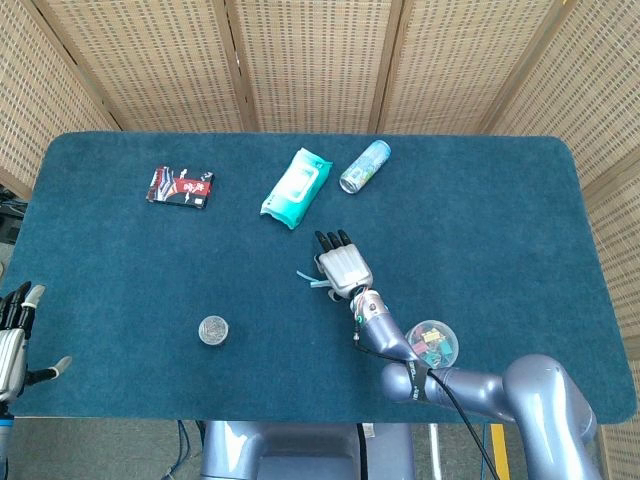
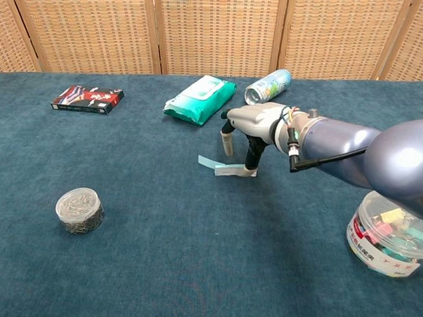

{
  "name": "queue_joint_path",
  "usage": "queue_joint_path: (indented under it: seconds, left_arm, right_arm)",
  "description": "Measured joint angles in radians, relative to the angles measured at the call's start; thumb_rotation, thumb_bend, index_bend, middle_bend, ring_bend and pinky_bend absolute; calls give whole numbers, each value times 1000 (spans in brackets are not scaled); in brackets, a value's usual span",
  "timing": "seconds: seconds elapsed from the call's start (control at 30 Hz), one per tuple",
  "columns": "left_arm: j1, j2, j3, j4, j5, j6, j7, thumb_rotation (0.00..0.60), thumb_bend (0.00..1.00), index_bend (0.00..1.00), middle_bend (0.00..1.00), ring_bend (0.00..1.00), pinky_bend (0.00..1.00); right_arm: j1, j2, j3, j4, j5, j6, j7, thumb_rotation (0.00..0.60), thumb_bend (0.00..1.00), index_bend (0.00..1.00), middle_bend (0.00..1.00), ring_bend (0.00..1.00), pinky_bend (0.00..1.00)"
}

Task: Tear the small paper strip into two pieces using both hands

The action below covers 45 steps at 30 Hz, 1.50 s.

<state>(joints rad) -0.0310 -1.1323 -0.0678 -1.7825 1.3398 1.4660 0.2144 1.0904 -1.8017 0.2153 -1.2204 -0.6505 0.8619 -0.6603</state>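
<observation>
The small pale blue paper strip (image 1: 308, 280) lies flat on the blue tablecloth near the table's middle, partly folded, its right end lighter (image 2: 233, 170). My right hand (image 1: 343, 265) hovers right over it, palm down and fingers spread. In the chest view the right hand (image 2: 251, 125) has one fingertip (image 2: 250, 163) touching the strip's right end, and another finger hangs just behind the strip. Nothing is gripped. My left hand (image 1: 17, 335) shows only in the head view, at the bottom left over the table's front left corner, with fingers apart and nothing in it.
A teal wipes pack (image 2: 200, 99) and a lying can (image 2: 268, 86) sit behind the strip. A black-red packet (image 2: 88, 98) is far left. A round clear tub of small metal pieces (image 2: 79, 209) stands front left, and a clear tub of clips (image 2: 391, 233) front right.
</observation>
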Motion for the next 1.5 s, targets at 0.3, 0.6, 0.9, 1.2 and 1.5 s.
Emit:
queue_joint_path:
  seconds: [0.3,0.6,0.9,1.2,1.5]
  left_arm:
    - [-2,2,2,2,-1,-2,-5,600,0,0,0,0,0]
    - [-7,3,4,3,-5,-8,-6,600,0,0,0,0,0]
    - [-10,0,8,3,-6,-12,0,600,0,0,0,0,0]
    - [-39,-1,-11,23,5,-26,0,600,0,0,28,49,20]
    - [-228,-41,-115,198,108,-104,-59,600,0,66,665,729,583]
  right_arm:
    - [-9,-24,-14,51,-30,-6,10,600,364,451,0,0,0]
    - [-16,-34,-21,72,-35,-21,6,600,410,524,0,0,0]
    - [-30,-37,-22,87,-77,-23,36,600,453,584,10,0,0]
    - [-52,25,-19,-2,-165,4,76,600,452,589,20,0,0]
    - [-68,143,-4,-204,-246,71,69,600,493,588,27,0,0]
